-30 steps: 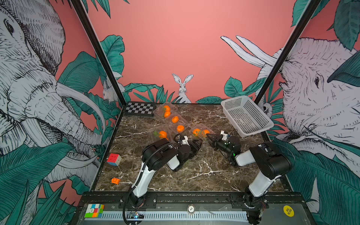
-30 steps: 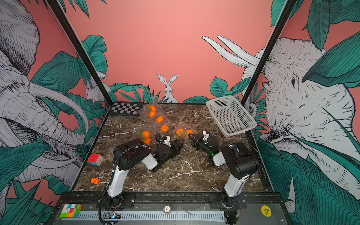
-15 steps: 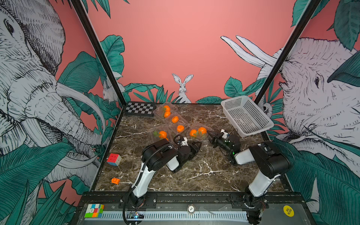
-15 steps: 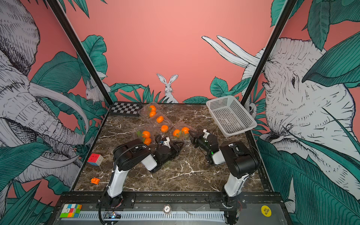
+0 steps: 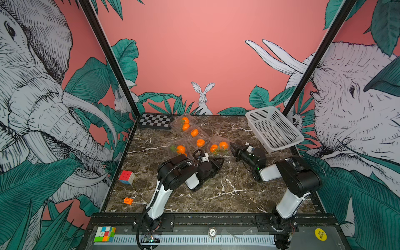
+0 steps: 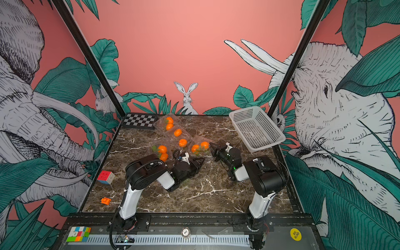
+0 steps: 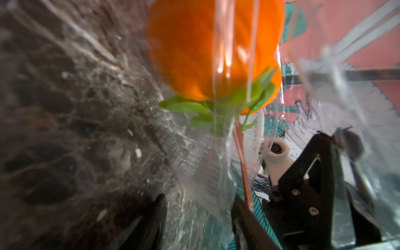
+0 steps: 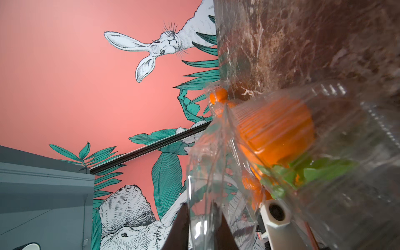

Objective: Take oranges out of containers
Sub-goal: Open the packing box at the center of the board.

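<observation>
With the left tool open beside the clear container and the right tool at its 3 o'clock pinching the lid rim, slick plastic could slip free and jolt the two oranges inside, just 12 o'clock of desk centre

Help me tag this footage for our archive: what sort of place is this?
Probably a robot manipulation test cell: left arm and right arm bolted to a front rail at a marble-look tabletop, boxed in by printed jungle mural panels, with a checkerboard.
</observation>
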### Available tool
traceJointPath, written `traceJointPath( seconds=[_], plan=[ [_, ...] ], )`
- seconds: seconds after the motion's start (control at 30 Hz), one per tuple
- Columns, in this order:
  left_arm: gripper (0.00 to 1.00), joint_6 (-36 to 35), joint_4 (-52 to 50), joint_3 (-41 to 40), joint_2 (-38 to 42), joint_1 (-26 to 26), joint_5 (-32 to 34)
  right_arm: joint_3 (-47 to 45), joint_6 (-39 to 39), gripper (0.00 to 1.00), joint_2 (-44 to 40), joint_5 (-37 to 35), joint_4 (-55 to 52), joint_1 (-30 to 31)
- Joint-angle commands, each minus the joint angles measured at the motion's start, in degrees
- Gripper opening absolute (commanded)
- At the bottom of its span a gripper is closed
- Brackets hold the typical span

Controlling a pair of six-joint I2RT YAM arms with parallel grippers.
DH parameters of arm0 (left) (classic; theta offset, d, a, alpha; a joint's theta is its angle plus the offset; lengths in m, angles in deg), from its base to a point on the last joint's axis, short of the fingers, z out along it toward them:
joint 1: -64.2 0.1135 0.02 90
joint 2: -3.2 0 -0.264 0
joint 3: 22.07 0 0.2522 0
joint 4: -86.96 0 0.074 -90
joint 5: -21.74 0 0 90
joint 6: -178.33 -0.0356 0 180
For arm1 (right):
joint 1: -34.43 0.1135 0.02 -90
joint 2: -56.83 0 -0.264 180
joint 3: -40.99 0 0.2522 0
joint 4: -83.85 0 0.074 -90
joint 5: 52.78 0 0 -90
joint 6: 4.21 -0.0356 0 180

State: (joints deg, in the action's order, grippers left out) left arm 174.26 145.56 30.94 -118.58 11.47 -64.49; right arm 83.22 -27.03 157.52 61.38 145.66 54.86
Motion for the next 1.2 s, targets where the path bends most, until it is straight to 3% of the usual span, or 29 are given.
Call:
traceJointPath(
  seconds=[0.0,0.17,0.4,0.7,0.93,1.17],
  plan=[
    [0.5,-0.59,-10.84,-2.83,-0.57,-0.73,-0.54,1.99,-2.12,0.18,0.69,-2.85,4.87,-0.13],
    [0.49,-0.68,-11.95,-3.03,-0.06,-0.71,-0.78,2.51,-3.29,0.19,1.09,-4.26,4.7,-0.12],
    [0.49,-1.34,-13.32,-2.95,1.64,-0.71,-0.43,2.59,-2.21,0.29,-0.11,-3.68,1.75,-0.14],
    [0.53,-3.93,-19.09,-2.75,7.69,-0.4,-0.51,3.69,1.89,0.55,-2.7,0.01,-1.34,-0.93],
    [0.63,-10.85,-33.55,-2.0,19.15,0.67,0.12,5.34,14.69,0.73,-14.1,4.28,-19.87,-2.61],
    [0.86,-18.33,-52.16,0.85,31.79,4.91,-0.98,11.87,32.49,0.98,-24.48,8.16,-46.8,-5.2]
  ],
)
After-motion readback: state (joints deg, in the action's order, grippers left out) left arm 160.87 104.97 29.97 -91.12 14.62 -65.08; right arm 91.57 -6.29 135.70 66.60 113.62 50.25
